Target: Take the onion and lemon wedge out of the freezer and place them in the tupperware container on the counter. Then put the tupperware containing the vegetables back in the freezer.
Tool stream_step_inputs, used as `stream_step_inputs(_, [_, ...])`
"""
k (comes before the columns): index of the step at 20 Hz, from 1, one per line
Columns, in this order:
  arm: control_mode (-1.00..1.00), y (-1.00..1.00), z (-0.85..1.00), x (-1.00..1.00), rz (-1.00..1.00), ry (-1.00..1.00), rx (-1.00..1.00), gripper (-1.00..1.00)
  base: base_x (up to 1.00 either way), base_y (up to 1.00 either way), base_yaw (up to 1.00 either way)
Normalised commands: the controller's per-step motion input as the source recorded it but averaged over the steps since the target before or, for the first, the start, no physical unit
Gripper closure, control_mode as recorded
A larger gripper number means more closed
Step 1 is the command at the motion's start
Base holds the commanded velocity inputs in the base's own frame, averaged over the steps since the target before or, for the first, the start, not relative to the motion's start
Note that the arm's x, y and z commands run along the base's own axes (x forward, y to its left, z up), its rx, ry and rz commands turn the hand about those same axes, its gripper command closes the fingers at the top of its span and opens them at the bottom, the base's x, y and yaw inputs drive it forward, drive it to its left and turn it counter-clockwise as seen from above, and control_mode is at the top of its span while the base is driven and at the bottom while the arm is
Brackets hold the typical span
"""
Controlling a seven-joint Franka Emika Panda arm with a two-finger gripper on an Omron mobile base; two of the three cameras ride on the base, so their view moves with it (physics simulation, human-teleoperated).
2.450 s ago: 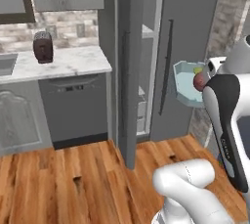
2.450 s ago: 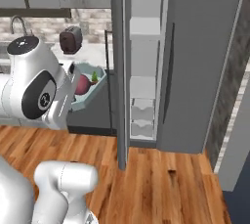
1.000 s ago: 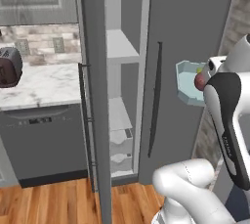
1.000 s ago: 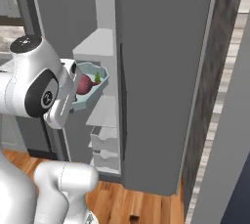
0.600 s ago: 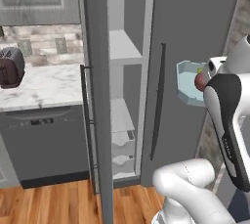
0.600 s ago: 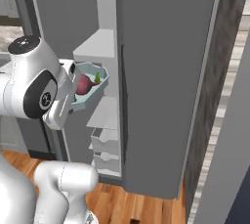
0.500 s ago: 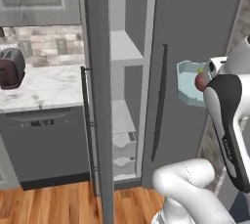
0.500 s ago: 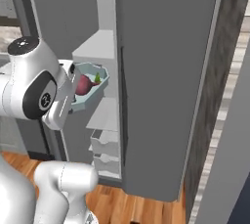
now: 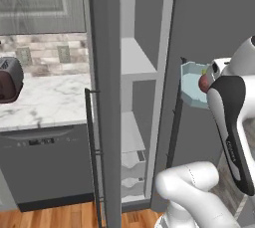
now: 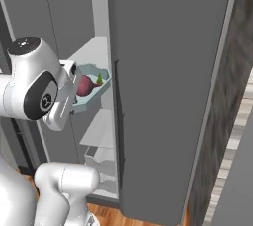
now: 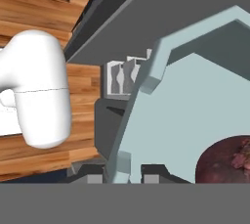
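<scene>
Gripping the near wall of the tupperware container (image 11: 195,115), our gripper (image 11: 131,175) has one finger on each side of the rim, clamped on it. We judge this the last step: both items are already loaded, so what is left is getting the tray back in the freezer (image 9: 144,97). In the right base view the tray (image 10: 91,92) hangs in the air in front of the open compartment, about level with the upper white shelf (image 9: 134,57), not resting on anything. Next move, as we see it, calls for pushing forward through the gap between the open door (image 9: 102,102) and the closed door beside it, keeping the tray level so nothing rolls out, then setting it down on a shelf and letting go. Tray is shallow, pale teal-blue, angled corners. Onion (image 10: 85,85) is a round dark red-purple ball lying inside; lemon wedge (image 10: 99,78) is a tiny yellow-green point just beside it.
</scene>
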Motion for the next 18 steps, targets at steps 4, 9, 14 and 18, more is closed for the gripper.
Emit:
stream_step_inputs(4, [1.0, 0.0, 0.0, 0.0, 0.0, 0.0, 0.0, 1.0, 0.44, 0.0, 0.0])
stream_step_inputs(9, [1.0, 0.0, 0.0, 0.0, 0.0, 0.0, 0.0, 1.0, 0.36, 0.0, 0.0])
stream_step_inputs(14, [1.0, 0.0, 0.0, 0.0, 0.0, 0.0, 0.0, 1.0, 0.58, 0.0, 0.0])
stream_step_inputs(18, [1.0, 0.0, 0.0, 0.0, 0.0, 0.0, 0.0, 1.0, 0.65, 0.0, 0.0])
